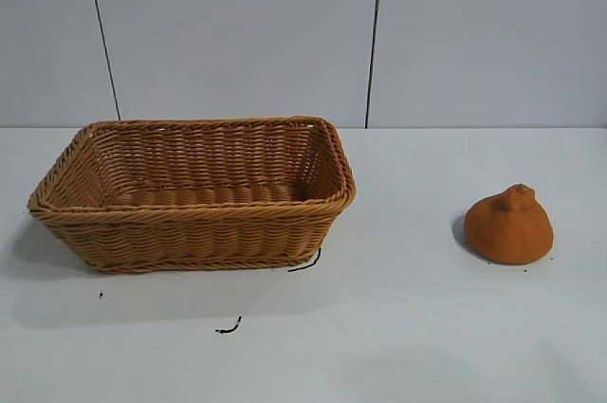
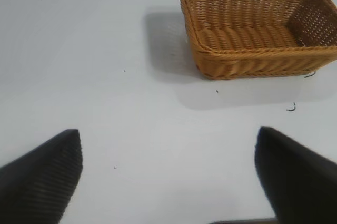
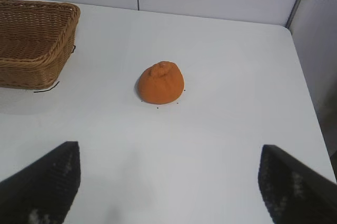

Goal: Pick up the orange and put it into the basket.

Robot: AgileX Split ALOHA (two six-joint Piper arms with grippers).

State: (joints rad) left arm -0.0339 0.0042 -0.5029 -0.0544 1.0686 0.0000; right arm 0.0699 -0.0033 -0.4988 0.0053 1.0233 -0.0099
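Note:
The orange (image 1: 509, 226), dull and dome-shaped with a knobby neck on top, sits on the white table at the right. The tan wicker basket (image 1: 194, 196) stands at the left with nothing in it. In the right wrist view the orange (image 3: 160, 82) lies ahead of my right gripper (image 3: 169, 153), well clear of it; the gripper is open wide with only bare table between its dark fingers (image 3: 47, 182). My left gripper (image 2: 168, 139) is also open over bare table, with the basket (image 2: 253, 55) farther off. Neither arm shows in the exterior view.
Short black marks (image 1: 228, 328) lie on the table in front of the basket. A grey panelled wall (image 1: 285, 33) stands behind the table. The table's right edge (image 3: 310, 113) runs well away from the orange's side.

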